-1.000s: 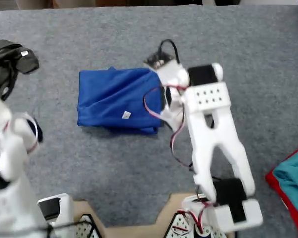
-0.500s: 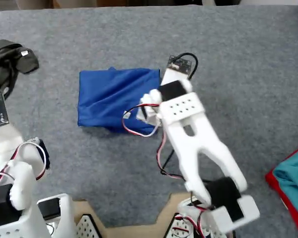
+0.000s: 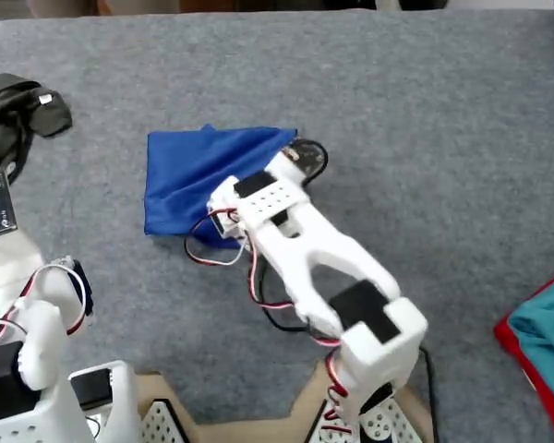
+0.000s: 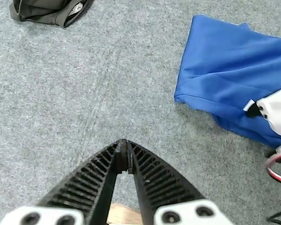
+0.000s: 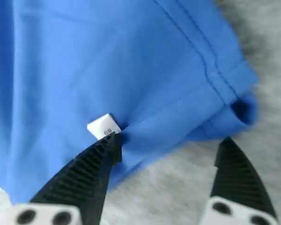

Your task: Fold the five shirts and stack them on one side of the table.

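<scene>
While over shirt — right fingers apart

Soft, even light is falling from above, bright and without glare.
A faint shadow is lying on the grey felt table cover under the white right arm. Just beyond the right gripper, the folded blue cotton shirt is holding a dark fold shadow.
</scene>
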Controlling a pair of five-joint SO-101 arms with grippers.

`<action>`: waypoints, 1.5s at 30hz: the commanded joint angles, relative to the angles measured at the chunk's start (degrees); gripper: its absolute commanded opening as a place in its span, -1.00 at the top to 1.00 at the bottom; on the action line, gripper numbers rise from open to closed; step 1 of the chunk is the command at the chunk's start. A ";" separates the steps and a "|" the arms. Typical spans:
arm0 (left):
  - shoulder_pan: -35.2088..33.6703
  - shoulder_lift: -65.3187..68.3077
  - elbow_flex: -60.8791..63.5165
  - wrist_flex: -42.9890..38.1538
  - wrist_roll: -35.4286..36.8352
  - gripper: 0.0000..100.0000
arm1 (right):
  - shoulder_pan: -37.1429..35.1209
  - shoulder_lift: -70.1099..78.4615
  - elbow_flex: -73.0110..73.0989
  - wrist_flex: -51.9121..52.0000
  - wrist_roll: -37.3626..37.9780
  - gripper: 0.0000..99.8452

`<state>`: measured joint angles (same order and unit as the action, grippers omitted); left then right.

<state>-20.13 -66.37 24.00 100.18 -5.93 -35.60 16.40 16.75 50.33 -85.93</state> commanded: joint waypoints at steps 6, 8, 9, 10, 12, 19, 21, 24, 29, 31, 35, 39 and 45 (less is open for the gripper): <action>-0.62 -0.31 -0.09 0.53 -0.53 0.96 | 4.53 7.60 -2.07 -9.23 -5.27 0.40; -0.62 -0.31 -0.09 0.53 -0.53 0.96 | 5.93 7.78 -2.86 -9.23 -4.84 0.40; -0.62 -0.31 -0.18 0.53 -0.53 0.96 | 6.37 7.78 -2.95 -9.23 -4.84 0.40; -0.62 -0.31 -0.18 0.53 -0.53 0.96 | 6.73 7.87 -2.95 -9.23 -4.66 0.40; -0.62 -0.31 -0.26 0.53 -0.53 0.96 | 6.90 7.87 -2.68 -9.14 -3.52 0.49; -0.53 -0.31 -0.44 0.53 -0.53 0.96 | 7.16 7.78 -2.77 -6.68 -2.64 0.96; -0.53 -0.31 -0.44 0.53 -0.53 0.96 | 7.52 7.52 -2.77 -6.51 -2.64 0.99; -0.53 -0.57 -0.44 0.53 -0.53 0.96 | 7.69 7.43 -3.91 -3.87 -2.55 0.99; -0.53 -0.66 -0.44 0.53 -0.53 0.96 | 7.69 7.43 -8.40 3.60 1.32 0.99; -0.53 -0.66 -0.44 0.53 -0.53 0.96 | 7.43 7.43 -10.95 7.82 1.93 0.99; -0.53 -0.66 -0.44 0.53 -0.53 0.96 | 7.34 7.43 -15.43 15.03 4.66 0.99; -0.53 -0.66 -0.44 0.53 -0.53 0.96 | 7.34 6.99 -20.00 21.89 5.98 0.99; -0.53 -0.66 -0.44 0.53 -0.53 0.96 | 7.78 -1.01 -24.48 28.40 6.95 0.99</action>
<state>-20.13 -66.90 24.00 100.18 -5.93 -29.10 22.46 -4.00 76.70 -79.69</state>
